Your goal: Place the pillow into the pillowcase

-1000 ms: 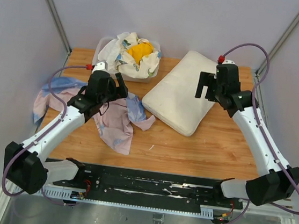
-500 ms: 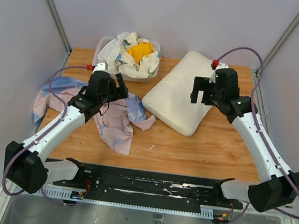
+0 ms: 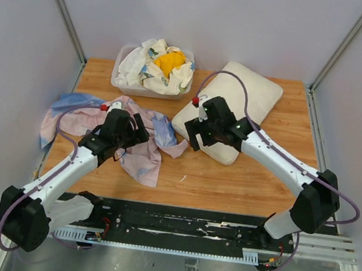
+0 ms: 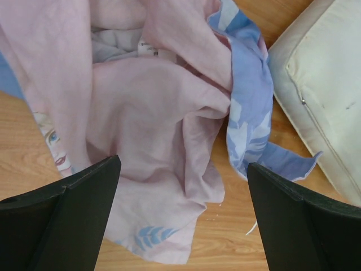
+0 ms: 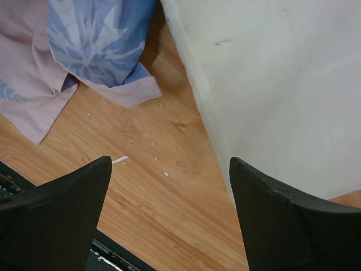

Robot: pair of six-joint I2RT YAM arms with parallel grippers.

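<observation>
The cream-white pillow (image 3: 251, 98) lies slanted at the table's back right; it also shows in the right wrist view (image 5: 282, 84) and the left wrist view (image 4: 327, 96). The pillowcase (image 3: 140, 150), pink inside and blue outside, lies crumpled at the left; it fills the left wrist view (image 4: 158, 124), and a blue corner shows in the right wrist view (image 5: 96, 45). My left gripper (image 3: 137, 132) is open and empty just above the pillowcase (image 4: 181, 220). My right gripper (image 3: 194, 137) is open and empty over the pillow's near-left corner (image 5: 169, 217).
A clear bin (image 3: 120, 70) at the back left holds white floral cloths (image 3: 144, 59) and a yellow cloth (image 3: 170, 61). Bare wood (image 3: 247, 182) lies in front of the pillow. Metal frame posts stand at the back corners.
My right arm has swung left from the pillow's far right side to its near-left corner. My left gripper has moved nearer and lower over the pillowcase.
</observation>
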